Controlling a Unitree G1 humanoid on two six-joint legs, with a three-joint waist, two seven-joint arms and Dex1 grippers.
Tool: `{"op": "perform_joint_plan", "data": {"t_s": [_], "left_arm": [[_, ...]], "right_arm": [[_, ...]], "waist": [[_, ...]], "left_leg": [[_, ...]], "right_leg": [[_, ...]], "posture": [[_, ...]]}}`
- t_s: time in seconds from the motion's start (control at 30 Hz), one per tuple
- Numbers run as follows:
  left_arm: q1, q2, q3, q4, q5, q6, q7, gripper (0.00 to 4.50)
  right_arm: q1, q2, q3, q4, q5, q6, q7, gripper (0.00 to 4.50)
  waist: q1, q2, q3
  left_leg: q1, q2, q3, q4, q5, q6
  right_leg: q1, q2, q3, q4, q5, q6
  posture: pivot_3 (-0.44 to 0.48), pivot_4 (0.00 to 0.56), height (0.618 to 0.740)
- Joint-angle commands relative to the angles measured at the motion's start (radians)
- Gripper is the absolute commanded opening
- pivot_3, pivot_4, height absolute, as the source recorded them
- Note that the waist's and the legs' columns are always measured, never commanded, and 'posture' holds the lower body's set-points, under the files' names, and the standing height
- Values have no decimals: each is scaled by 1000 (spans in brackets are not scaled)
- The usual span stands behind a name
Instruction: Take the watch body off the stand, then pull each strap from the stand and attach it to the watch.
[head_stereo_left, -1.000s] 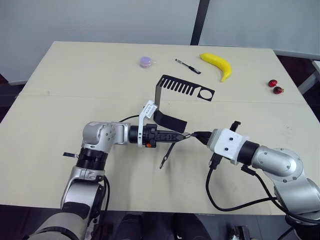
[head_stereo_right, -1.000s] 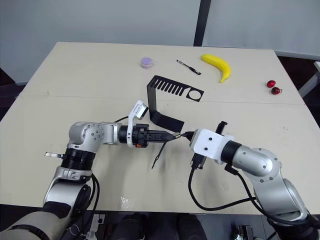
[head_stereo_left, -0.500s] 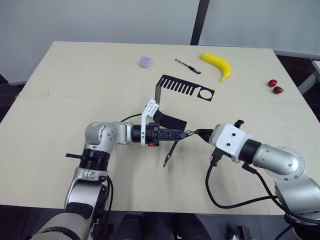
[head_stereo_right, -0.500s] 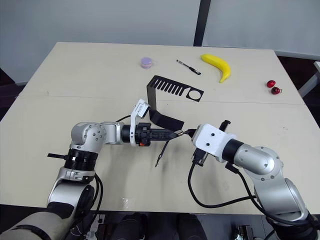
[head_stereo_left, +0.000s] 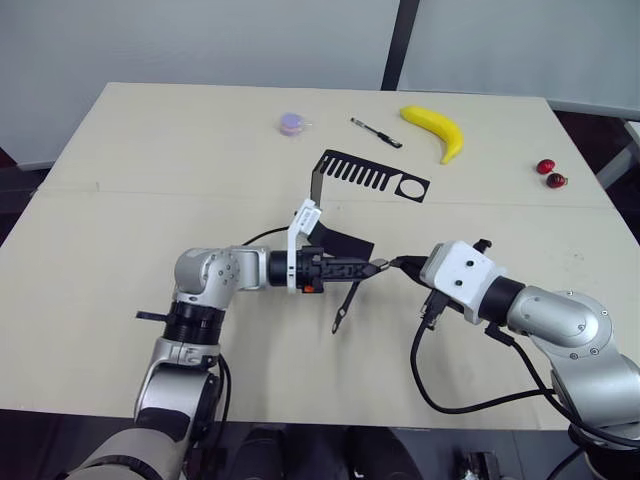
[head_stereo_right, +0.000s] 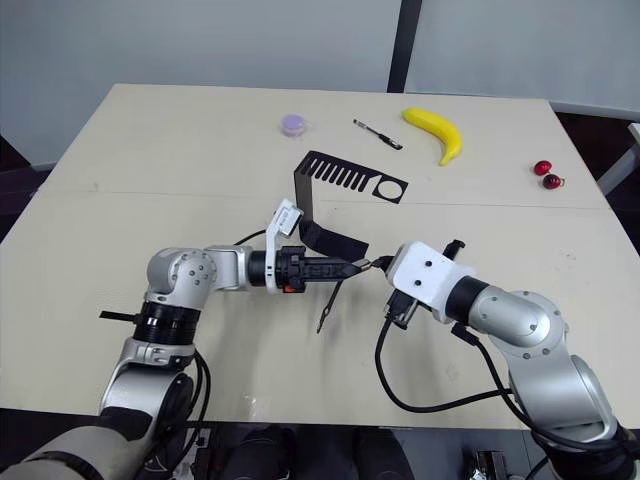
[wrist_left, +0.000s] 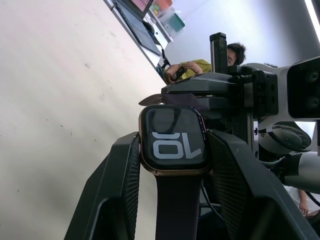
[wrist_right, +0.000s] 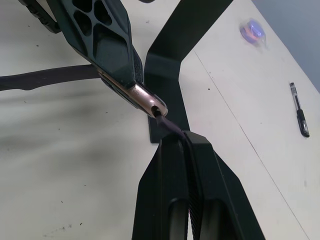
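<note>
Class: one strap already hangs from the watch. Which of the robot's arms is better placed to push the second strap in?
Right. Its gripper pinches the second strap at the watch edge; the left gripper only clamps the watch, first strap hanging.

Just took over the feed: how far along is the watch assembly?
Done: black bent metal stand is bare; one dark strap hangs from the rounded-square watch body in the left gripper. In hand: right gripper pinches the second strap at the case's edge. Left: seating it.
</note>
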Motion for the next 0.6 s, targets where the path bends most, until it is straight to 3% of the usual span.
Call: {"op": "perform_joint_plan", "data": {"t_s": [0.03,0.6], "left_arm": [[-2,-31,-25,-63,-33,-22,-11,1581],[-11,-59,-26,-75,-49,-10,29,1581]], "right_arm": [[-12,2,4,-48,15,7,-21,0],[-26,4,18,-44,11,23,-30,0]], "waist": [[0,0,0],[0,0,0]], "left_leg": [[0,0,0,0,0,0],[0,0,0,0,0,0]], "right_leg": [[0,0,0,0,0,0],[0,0,0,0,0,0]], "posture": [[0,150,740],[0,150,740]]}}
